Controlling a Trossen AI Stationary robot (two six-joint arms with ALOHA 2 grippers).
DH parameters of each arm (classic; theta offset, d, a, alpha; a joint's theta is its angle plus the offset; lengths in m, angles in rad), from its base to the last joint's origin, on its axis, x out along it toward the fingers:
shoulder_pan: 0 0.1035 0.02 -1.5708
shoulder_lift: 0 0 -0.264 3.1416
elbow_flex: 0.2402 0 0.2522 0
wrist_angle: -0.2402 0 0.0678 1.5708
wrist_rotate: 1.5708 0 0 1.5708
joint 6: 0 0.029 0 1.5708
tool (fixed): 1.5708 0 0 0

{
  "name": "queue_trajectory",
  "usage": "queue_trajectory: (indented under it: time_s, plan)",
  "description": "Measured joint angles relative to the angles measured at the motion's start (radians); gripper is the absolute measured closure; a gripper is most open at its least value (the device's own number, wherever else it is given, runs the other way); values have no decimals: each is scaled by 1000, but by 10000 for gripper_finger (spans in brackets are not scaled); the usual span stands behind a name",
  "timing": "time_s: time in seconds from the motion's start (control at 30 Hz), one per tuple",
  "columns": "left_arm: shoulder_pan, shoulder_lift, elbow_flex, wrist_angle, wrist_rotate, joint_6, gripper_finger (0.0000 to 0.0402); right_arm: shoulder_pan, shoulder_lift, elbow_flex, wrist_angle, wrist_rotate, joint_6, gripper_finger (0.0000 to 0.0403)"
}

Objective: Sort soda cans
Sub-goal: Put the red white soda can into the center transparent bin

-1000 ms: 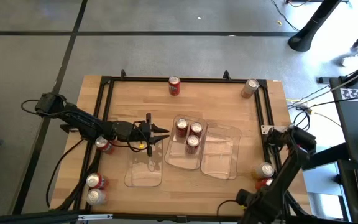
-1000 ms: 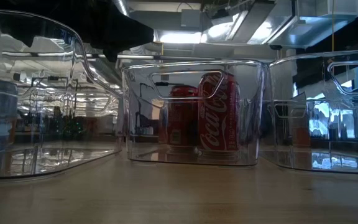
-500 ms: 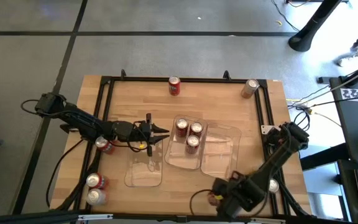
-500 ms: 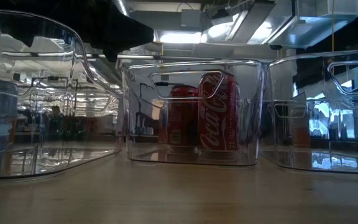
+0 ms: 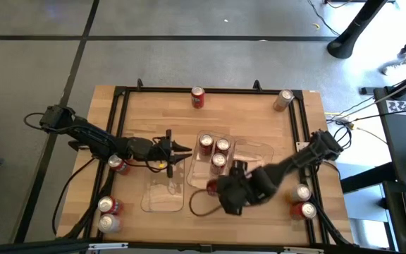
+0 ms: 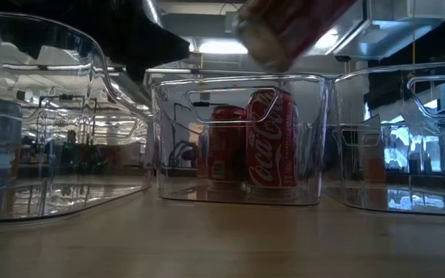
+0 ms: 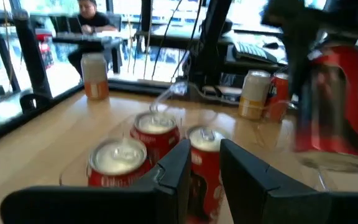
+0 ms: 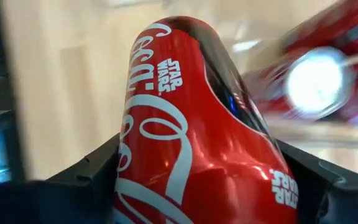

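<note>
My right gripper (image 5: 214, 188) is shut on a red soda can (image 5: 211, 187) above the near end of the middle clear tray (image 5: 197, 182). The can shows tilted at the top of the low view (image 6: 292, 27) and also in the left wrist view (image 7: 337, 106). Three red cans (image 5: 216, 150) stand upright on their bases in that tray. My left gripper (image 5: 182, 150) hovers nearly closed just left of the tray, pointing at those cans (image 7: 157, 134). More cans stand on the table near its edges. My right gripper pinches the red can by its side wall (image 8: 135, 168), between the two fingers (image 8: 86, 180), one on each side of the body. The arm reaches in from the middle of the table's right side. The can is lifted clear and tilted.
A clear tray lies on either side of the middle one, left (image 5: 162, 194) and right (image 5: 254, 173). Loose cans: a red one at the far edge (image 5: 198, 97), one at the far right corner (image 5: 283, 99), one beside the left arm (image 5: 118, 164), two near left (image 5: 107, 214), two near right (image 5: 302, 201).
My right arm has swung from the table's near right corner along the near edge toward the left, then away from that edge to the middle tray, carrying the red can. The can has come into the top of the low view. My left arm has kept still.
</note>
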Motion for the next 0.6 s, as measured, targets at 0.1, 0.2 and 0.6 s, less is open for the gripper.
queue_trajectory:
  time_s: [0.1,0.2,0.6]
  plan:
    - [-3,0,0,-14,3,-1,325,-48,0,0,-1,31,-72,107]
    - [-18,0,0,-2,31,-2,325,-91,0,0,0,71,-131,107]
    - [-71,6,0,-4,62,-7,325,-213,-1,-59,221,106,-362,107]
